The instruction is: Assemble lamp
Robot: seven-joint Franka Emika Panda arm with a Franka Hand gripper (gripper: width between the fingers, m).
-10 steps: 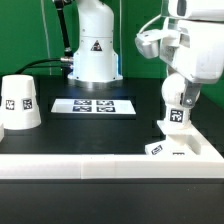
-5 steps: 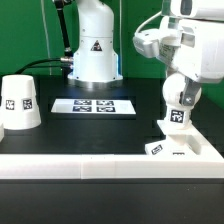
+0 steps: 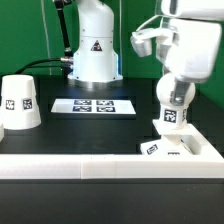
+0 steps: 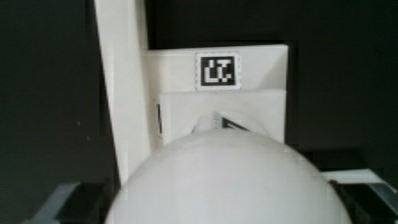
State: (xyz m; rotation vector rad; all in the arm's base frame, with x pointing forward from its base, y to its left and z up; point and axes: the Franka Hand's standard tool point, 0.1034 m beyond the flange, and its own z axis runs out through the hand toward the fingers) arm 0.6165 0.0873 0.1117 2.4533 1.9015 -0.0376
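1. A black table (image 3: 135, 128) stands before a green curtain (image 3: 25, 30), with a white rail (image 3: 80, 160) along its near edge.
2. The gripper (image 3: 177, 98) is clamped on the bulb (image 4: 222, 165), a finger against each side and the neck pointing down.
3. The base (image 3: 172, 149) lies directly below the gripper, in the rail's corner. Whether the bulb touches it cannot be told.
4. The shade (image 3: 20, 103) stands upright well away from the gripper, towards the exterior view's left.
5. The marker board (image 3: 92, 105) lies flat between shade and gripper.

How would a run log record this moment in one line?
fingers: shut on bulb | bulb: held above base | base: beside rail | shade: standing apart, exterior view's left
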